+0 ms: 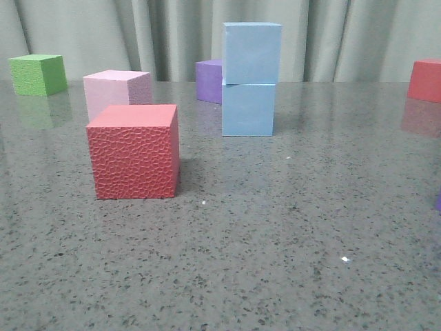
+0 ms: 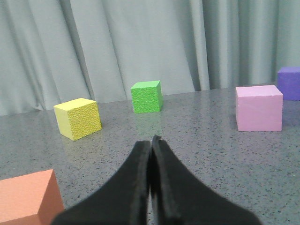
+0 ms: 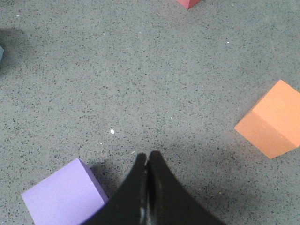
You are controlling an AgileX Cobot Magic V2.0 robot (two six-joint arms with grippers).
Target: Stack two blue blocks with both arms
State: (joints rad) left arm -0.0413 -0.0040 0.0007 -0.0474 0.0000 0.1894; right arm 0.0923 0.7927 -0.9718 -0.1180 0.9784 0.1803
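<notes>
Counter (image 1: 289, 234): speckled grey. Two blue blocks stacked mid-counter, upper blue block (image 1: 252, 53) resting on lower blue block (image 1: 248, 109), purple cube (image 1: 209, 80) behind. Left gripper (image 2: 151, 140) jaws clenched, empty; right gripper (image 3: 146, 157) likewise.

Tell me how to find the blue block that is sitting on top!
Look toward the grey curtain at the far edge of the speckled grey stone table. Near the middle stands a two-high tower of pale sky-blue foam cubes, just right of the pale pink cube and in front of a purple cube. The upper blue cube is the only block resting on another, the lower blue cube.
</notes>
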